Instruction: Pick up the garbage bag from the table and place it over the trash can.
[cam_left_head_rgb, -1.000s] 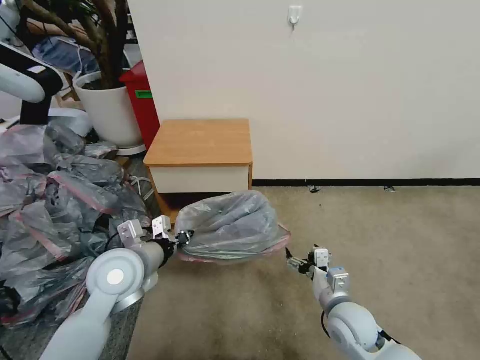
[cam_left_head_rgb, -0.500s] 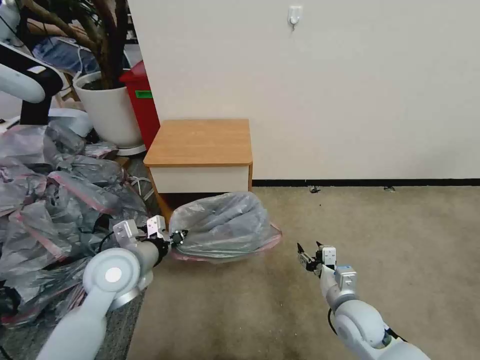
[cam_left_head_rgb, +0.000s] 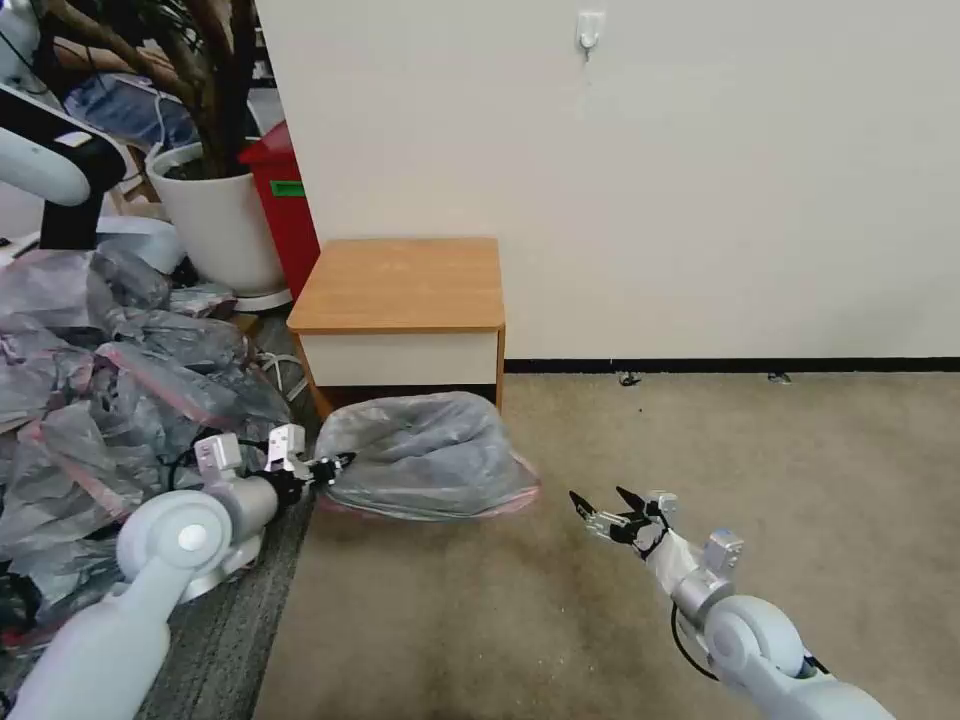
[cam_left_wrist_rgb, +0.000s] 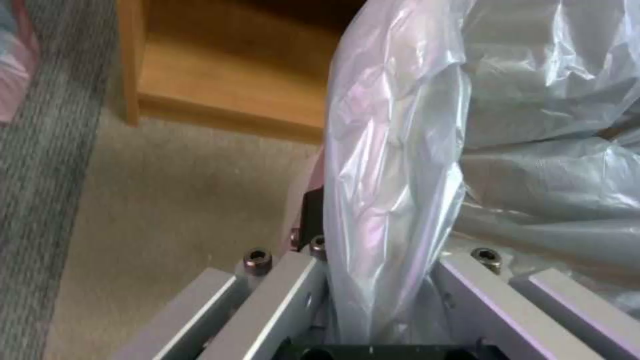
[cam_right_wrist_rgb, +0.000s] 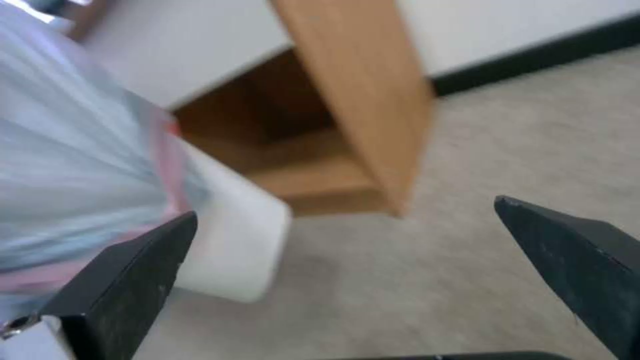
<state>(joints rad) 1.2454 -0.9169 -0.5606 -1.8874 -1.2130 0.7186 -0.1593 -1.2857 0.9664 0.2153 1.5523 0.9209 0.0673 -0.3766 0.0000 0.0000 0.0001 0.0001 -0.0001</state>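
The left gripper (cam_left_head_rgb: 322, 467) is clamped on a fold of the garbage bag (cam_left_head_rgb: 425, 455), pinching its left edge, probably so the film stays stretched over the trash can (cam_right_wrist_rgb: 230, 240), whose cream corner peeks out below the pink rim band in the right wrist view. The right gripper (cam_left_head_rgb: 607, 509), fingers spread wide and empty, hangs over the carpet to the right of the bag and nearer the robot, apart from it. Just behind the draped bin stands the table (cam_left_head_rgb: 400, 290), its top bare. Counted: one bag on one bin, one table, two grippers, and one heap of bags (cam_left_head_rgb: 110, 400) at far left.
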